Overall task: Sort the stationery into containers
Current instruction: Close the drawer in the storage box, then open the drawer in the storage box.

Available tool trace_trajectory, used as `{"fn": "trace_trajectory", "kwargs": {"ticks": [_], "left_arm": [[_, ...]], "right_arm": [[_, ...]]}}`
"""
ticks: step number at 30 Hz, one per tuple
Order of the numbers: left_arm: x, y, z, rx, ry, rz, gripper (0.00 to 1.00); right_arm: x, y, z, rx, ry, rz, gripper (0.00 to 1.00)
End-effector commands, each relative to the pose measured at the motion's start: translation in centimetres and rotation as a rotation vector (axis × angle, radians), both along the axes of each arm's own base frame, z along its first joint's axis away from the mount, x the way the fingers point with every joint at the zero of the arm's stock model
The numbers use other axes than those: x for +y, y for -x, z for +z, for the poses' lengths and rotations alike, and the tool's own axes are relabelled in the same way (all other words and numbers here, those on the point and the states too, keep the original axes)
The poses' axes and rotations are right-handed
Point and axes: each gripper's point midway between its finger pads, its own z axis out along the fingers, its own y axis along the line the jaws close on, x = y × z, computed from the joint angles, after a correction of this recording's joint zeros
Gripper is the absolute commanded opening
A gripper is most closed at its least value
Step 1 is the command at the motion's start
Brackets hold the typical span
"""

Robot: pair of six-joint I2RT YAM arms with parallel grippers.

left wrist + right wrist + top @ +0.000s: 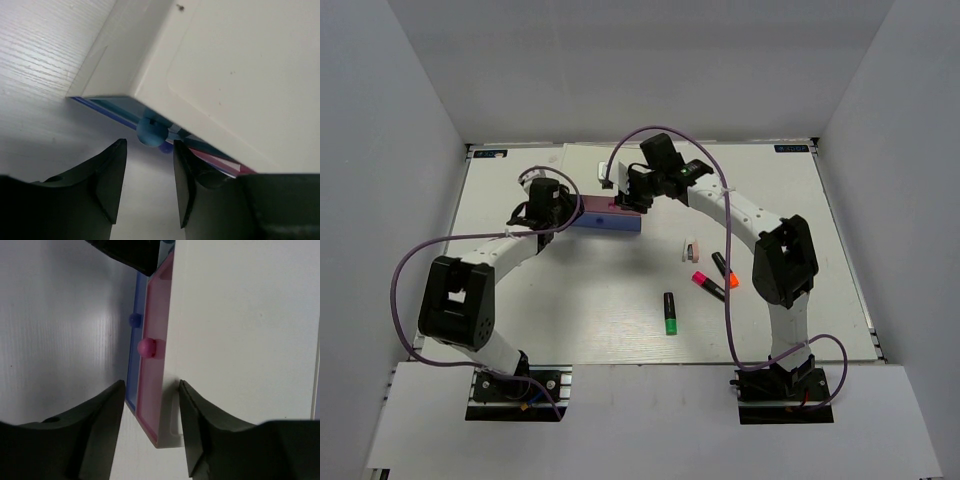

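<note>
One round pink knob [146, 347] studs the smooth plastic drawer [152, 400].

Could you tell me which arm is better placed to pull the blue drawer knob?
Probably left: the left end effector is open, with the blue knob just ahead of its gap.

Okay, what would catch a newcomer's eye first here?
The left gripper and right gripper, both open, crowd a drawer box at the far middle of the table, the left just short of its blue knob. Nearer, right of centre, a green highlighter, a pink highlighter and an orange highlighter lie loose.
</note>
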Motion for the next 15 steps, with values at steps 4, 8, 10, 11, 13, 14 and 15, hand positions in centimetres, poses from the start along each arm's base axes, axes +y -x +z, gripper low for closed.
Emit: {"fn": "trace_trajectory", "kwargs": {"ticks": [4,8,10,11,13,14,15], "left_arm": [[-0.8,3.1,2.1,-0.09,0.024,-0.132,0.58],[-1.4,6.6,2.3,-0.1,0.03,-0.211,0.59],[-1.4,8.0,2.1,-0.108,0.022,-0.248,0.59],[-1.9,8.3,2.6,-0.134,0.031,-0.289,0.59],[-2.4,8.8,2.9,-0.155,0.023,-0.348,0.59],[-3.4,9.1,3.2,-0.171,0.035,-0.402,0.59],[-3.8,8.7,3.2,-0.183,0.03,-0.433,0.59]], "right_arm": [[-0.4,0.9,-0.8,0.082,0.027,-0.024,0.58],[-0.1,0.8,0.4,0.074,0.001,-0.025,0.58],[0.1,0.9,1.5,0.075,-0.024,-0.027,0.58],[-0.1,1.0,2.0,0.073,-0.032,-0.031,0.58],[0.0,1.2,2.9,0.087,-0.058,-0.037,0.59],[-0.1,1.4,4.0,0.077,-0.078,-0.037,0.59],[-0.1,1.5,4.2,0.101,-0.093,-0.054,0.59]]}}
